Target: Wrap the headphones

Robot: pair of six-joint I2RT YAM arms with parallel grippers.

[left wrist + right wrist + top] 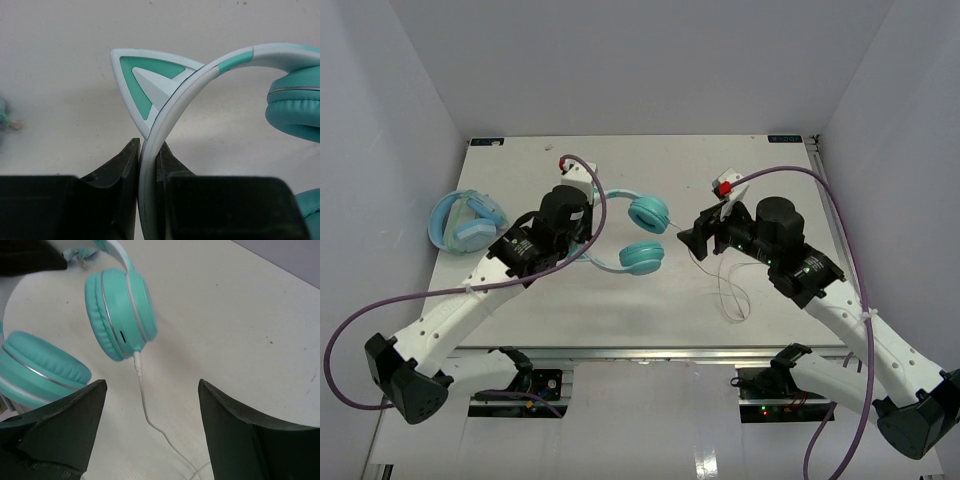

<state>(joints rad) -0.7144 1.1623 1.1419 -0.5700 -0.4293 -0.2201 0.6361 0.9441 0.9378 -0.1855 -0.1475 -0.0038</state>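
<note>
Headphones [642, 258] at bench [670, 165] centre, headband [200, 75] toward left arm [470, 300], ear cups [117, 312] toward right arm [840, 300]. Left tool [148, 150] clamped on headband beside cat ear [145, 82]. Cable [145, 407] runs from one cup toward right tool [152, 385], jaws apart, empty; right arm nearer cable.

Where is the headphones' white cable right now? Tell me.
In the top view the white cable lies looped on the table right of centre, on the near side of the right gripper, trailing from the headphones.
</note>
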